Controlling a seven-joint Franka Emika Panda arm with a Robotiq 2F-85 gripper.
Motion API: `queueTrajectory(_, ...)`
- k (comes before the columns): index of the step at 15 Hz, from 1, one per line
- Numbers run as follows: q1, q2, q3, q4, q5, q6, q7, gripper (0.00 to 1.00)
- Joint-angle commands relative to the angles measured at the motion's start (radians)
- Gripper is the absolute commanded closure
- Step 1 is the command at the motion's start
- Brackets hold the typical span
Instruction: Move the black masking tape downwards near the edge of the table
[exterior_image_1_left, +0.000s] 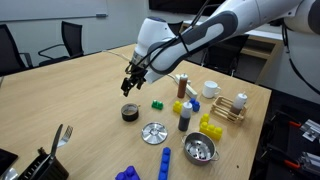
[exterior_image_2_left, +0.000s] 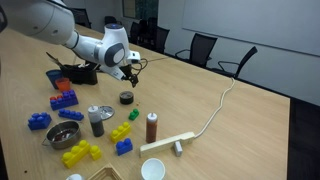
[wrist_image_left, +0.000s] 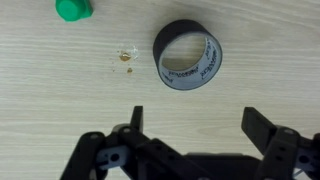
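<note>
1. Your gripper (wrist_image_left: 195, 125) is spread wide. In the wrist view, both fingers (wrist_image_left: 135, 122) stand well apart along the bottom of the frame with nothing pinched between them.
2. The black masking tape (wrist_image_left: 205, 68) lies flat on the light wooden surface (wrist_image_left: 60, 90), upper centre-right in the wrist view. Its hollow centre faces up and there is dark print on its inner wall.
3. The roll sits above the gap between your fingers and is not touching either one.
4. A green block (wrist_image_left: 73, 10) is in the upper left corner of the wrist view. A small brownish speck (wrist_image_left: 125, 57) marks the wood just left of the roll.
5. In an exterior view, the gripper (exterior_image_1_left: 130, 85) hangs left of centre over the tape (exterior_image_1_left: 130, 113), clear of it.
6. In that frame, a silver disc (exterior_image_1_left: 153, 132) lies just lower right of the roll. A metal bowl (exterior_image_1_left: 199, 150) is further toward the lower right, among yellow blocks (exterior_image_1_left: 210, 125).
7. In an exterior view, the tape (exterior_image_2_left: 125, 98) sits left of centre with the gripper (exterior_image_2_left: 130, 68) above it. A brown bottle (exterior_image_2_left: 151, 127) stands to the lower right, and a white cable (exterior_image_2_left: 215, 115) trails across the right half.
</note>
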Motion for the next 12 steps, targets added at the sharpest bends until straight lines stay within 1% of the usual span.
queueTrajectory(1, 0.012, 0.075, -0.006, 0.117, 0.01, -0.032, -0.028, 0.0)
queueTrajectory(5, 0.02, 0.149, -0.012, 0.182, 0.008, -0.043, -0.029, 0.0)
queueTrajectory(12, 0.048, 0.254, -0.062, 0.293, -0.027, -0.091, -0.018, 0.0)
